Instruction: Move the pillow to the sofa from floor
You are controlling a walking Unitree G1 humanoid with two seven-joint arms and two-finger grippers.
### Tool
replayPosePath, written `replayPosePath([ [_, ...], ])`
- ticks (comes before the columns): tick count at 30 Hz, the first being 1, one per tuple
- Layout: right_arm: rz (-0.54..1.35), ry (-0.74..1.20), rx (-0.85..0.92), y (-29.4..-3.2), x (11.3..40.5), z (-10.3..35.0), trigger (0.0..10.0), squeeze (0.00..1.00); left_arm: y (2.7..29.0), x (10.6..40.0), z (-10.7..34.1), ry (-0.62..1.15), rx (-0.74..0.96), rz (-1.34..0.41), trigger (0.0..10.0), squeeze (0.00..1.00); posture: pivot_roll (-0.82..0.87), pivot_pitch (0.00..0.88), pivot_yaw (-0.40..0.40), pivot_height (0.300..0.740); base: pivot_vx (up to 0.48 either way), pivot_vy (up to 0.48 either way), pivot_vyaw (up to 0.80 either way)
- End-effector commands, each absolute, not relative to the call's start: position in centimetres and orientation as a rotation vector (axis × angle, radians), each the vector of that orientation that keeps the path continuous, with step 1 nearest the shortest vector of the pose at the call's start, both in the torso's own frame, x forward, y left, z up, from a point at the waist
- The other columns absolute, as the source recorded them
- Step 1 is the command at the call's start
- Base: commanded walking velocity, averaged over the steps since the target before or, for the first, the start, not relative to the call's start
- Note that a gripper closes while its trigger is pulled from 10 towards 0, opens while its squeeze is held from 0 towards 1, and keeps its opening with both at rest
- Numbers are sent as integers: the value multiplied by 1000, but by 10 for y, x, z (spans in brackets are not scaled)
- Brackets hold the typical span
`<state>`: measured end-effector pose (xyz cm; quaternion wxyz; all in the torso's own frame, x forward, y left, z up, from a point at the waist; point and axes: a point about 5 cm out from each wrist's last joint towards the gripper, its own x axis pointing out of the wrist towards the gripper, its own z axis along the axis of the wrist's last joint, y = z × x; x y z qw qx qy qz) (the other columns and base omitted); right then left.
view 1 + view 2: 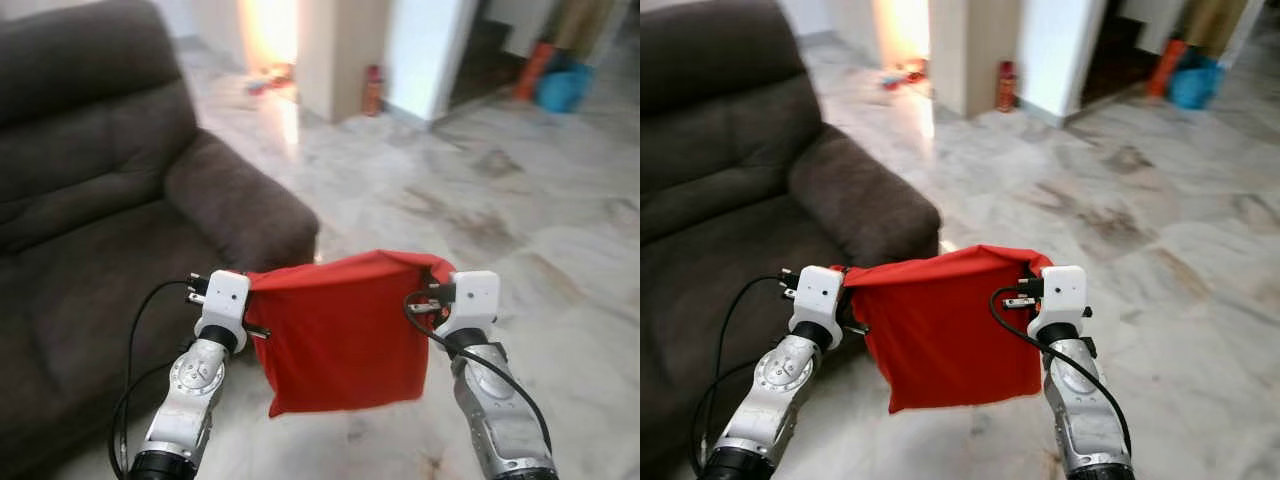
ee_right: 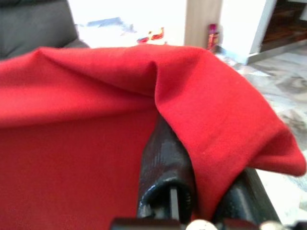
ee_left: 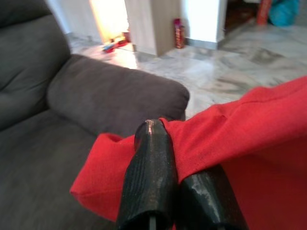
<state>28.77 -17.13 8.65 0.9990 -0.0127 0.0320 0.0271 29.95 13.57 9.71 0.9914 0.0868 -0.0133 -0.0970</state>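
Note:
A red pillow (image 1: 345,335) hangs off the floor between my two arms, in front of the dark grey sofa's armrest (image 1: 240,205). My left gripper (image 1: 258,295) is shut on the pillow's upper left corner; in the left wrist view its black fingers (image 3: 151,177) pinch the red cloth (image 3: 240,129). My right gripper (image 1: 432,285) is shut on the upper right corner, and in the right wrist view the red cloth (image 2: 216,120) folds over one of its fingers (image 2: 165,163). The sofa seat (image 1: 90,300) lies to the left, lower than the pillow's top edge.
A marble floor (image 1: 520,220) spreads ahead and to the right. A white pillar (image 1: 425,55) and a small red bottle (image 1: 372,90) stand at the back. A blue bag (image 1: 563,87) sits at the far right, and small toys (image 1: 270,78) lie on the floor in a bright doorway.

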Motion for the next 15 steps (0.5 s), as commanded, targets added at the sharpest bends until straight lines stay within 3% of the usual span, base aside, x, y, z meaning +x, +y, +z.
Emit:
replayPosePath([
  [1, 29, -1, -16, -176, 292, 100, 10000, 0, 146, 305, 117, -114, 180, -153, 10000, 0, 46, 9, -48, 740, 0, 0, 800],
  [15, 62, 1, -15, -173, 293, 101, 10000, 0, 147, 305, 117, -115, 183, -141, 10000, 0, 44, 6, -53, 740, 0, 0, 800],
])
